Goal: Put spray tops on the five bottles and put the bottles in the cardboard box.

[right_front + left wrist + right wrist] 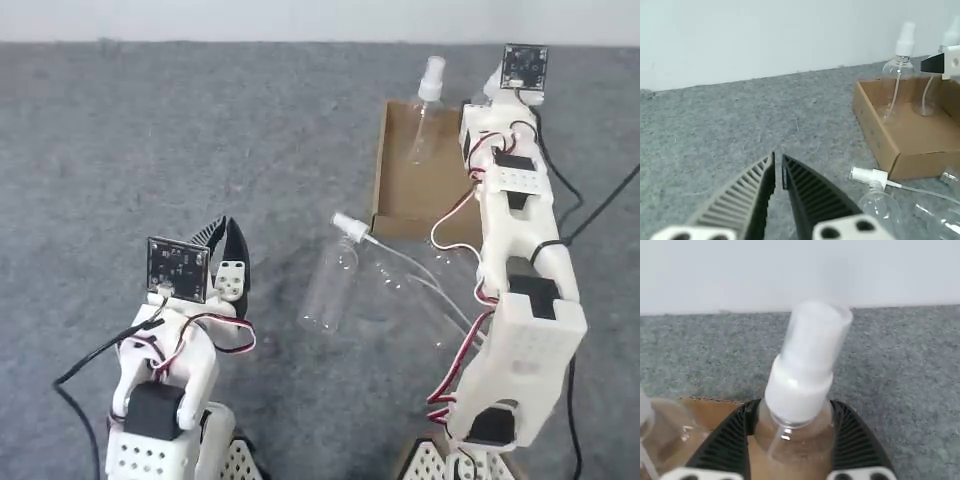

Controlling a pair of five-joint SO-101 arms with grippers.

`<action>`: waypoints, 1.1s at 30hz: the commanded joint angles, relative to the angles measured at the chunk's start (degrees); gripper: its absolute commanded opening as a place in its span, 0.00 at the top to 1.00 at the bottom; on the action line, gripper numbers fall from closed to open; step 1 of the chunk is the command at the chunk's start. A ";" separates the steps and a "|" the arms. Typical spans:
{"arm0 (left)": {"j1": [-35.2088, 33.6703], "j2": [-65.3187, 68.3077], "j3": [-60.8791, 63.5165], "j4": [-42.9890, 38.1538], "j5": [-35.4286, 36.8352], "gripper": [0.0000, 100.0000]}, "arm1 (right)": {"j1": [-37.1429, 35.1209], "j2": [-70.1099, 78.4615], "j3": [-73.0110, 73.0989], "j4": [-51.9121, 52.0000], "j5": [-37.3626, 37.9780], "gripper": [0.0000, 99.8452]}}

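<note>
Lying bottle (pixel 328 285) (spray top (pixel 350 225) toward cardboard box (pixel 400 195))

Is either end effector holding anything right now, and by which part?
The right end effector grips a bottle by its shoulder, just under the spray top. The left end effector is shut on nothing.

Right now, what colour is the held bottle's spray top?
White spray top on bottle; right wrist view best.

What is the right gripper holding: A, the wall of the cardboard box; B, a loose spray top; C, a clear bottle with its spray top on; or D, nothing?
C: the right wrist view shows the right gripper closed around a clear bottle capped with a white spray top, at the cardboard box.
</note>
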 commanded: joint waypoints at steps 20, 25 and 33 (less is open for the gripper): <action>-0.26 -0.70 -0.40 -1.76 0.00 0.99 | 0.57 -1.80 -3.96 1.98 -0.62 0.99; -0.26 -0.70 -0.40 -1.76 0.00 0.99 | 0.57 -1.80 -3.96 2.07 -0.62 0.93; -0.26 -0.70 -0.40 -1.76 0.00 0.99 | 0.57 -2.07 -3.96 2.07 -0.62 0.78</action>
